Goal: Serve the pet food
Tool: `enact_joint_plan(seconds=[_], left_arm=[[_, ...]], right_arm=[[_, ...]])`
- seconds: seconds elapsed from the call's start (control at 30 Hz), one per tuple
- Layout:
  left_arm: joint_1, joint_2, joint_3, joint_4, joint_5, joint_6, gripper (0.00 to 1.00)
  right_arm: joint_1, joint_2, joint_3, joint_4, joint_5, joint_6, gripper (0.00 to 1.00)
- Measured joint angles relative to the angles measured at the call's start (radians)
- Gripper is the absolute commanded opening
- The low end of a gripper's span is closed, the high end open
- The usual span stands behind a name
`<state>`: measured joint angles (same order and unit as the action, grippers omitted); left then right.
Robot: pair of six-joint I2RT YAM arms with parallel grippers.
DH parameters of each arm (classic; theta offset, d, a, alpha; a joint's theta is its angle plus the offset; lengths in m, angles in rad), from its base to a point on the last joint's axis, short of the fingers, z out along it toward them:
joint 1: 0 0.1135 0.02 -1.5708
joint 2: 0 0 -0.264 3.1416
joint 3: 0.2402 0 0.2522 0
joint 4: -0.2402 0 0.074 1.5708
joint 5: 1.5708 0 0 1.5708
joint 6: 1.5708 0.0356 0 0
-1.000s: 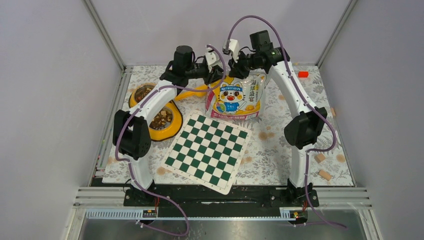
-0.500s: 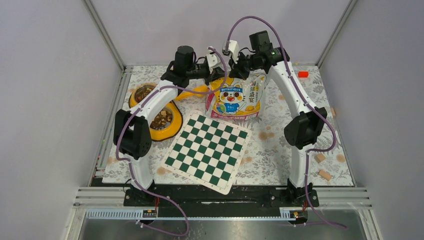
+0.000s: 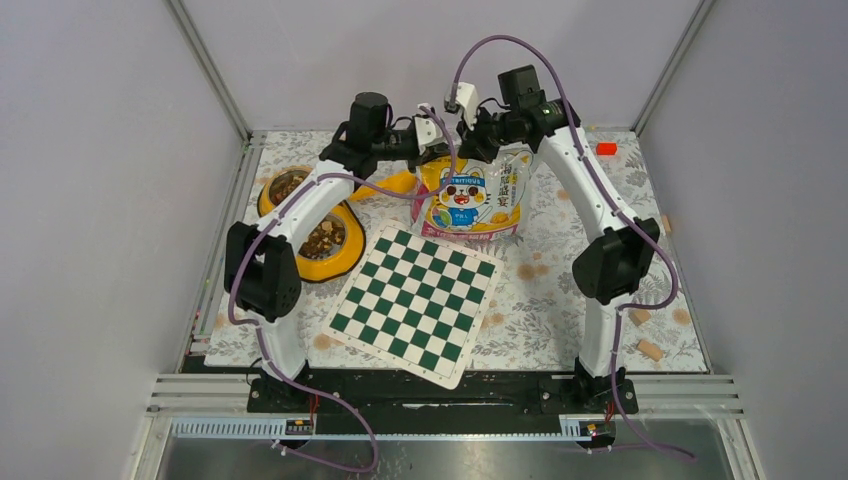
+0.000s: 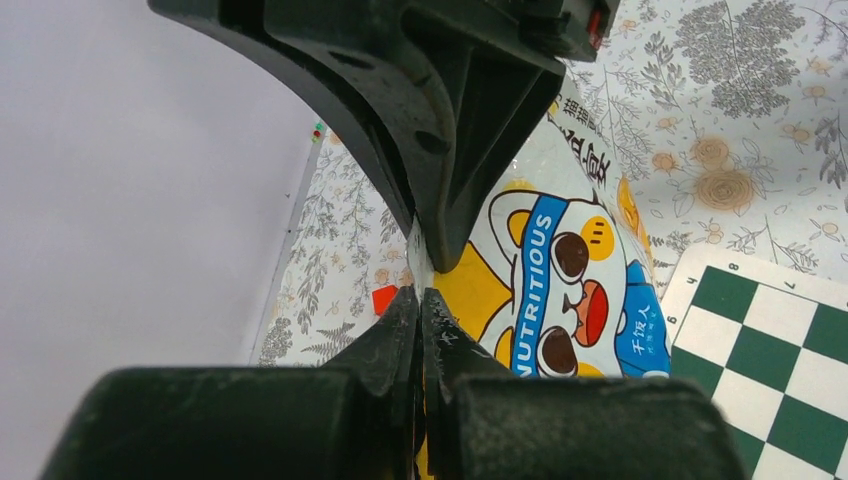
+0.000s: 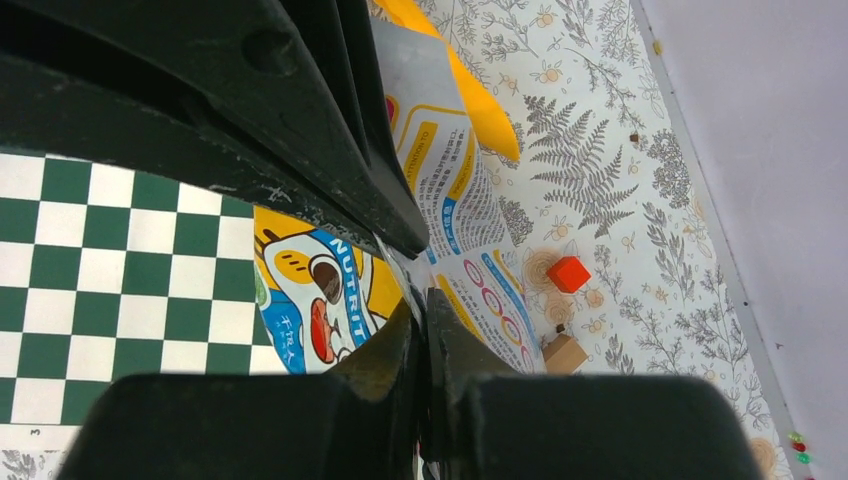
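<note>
Right now both arms reach to the far side of the table, toward 12 o'clock from their bases, and meet at the top edge of the pet food bag [image 3: 470,195]. The bag's cartoon face is turned toward the bases. The left gripper [image 4: 420,300] has its fingers pressed together on the bag's upper rim, with the foil edge pinched between them. The right gripper [image 5: 422,300] is clamped on the same rim in the same way, just beside the left one at its 3 o'clock.

The pet food [image 3: 322,238] shows as brown kibble in the near bowl of a yellow double feeder [image 3: 338,268], at about 8 o'clock from the bag. The feeder's far bowl also holds some. Whether the bag's top is open I cannot tell, and nothing inside it is visible.

A green-and-white chessboard [image 3: 415,300] lies flat at 6 o'clock from the bag, its far edge just beside the bag's base. A small red cube [image 3: 606,148] sits at 2 o'clock near the table's far right corner, well apart from the bag. Two wooden blocks [image 3: 650,349] rest at 4 o'clock beside the right arm's base.
</note>
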<state>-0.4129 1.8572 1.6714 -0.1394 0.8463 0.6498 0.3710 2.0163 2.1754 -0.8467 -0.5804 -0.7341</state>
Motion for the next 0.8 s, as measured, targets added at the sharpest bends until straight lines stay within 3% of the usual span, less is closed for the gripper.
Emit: enact_joint_plan(seconds=[0.43,0.8], left_arm=[[0.004,-0.045,-0.005,-0.148,-0.002,0.213,0.0],[0.053,-0.082,-0.039,-0.215,-0.04,0.285,0.0]], right_arm=[[-0.002,-0.127,-0.185,0.086,0.075,-0.068,0.09],[-0.064,-0.181,-0.233,0.089,0.166,-0.1,0.08]])
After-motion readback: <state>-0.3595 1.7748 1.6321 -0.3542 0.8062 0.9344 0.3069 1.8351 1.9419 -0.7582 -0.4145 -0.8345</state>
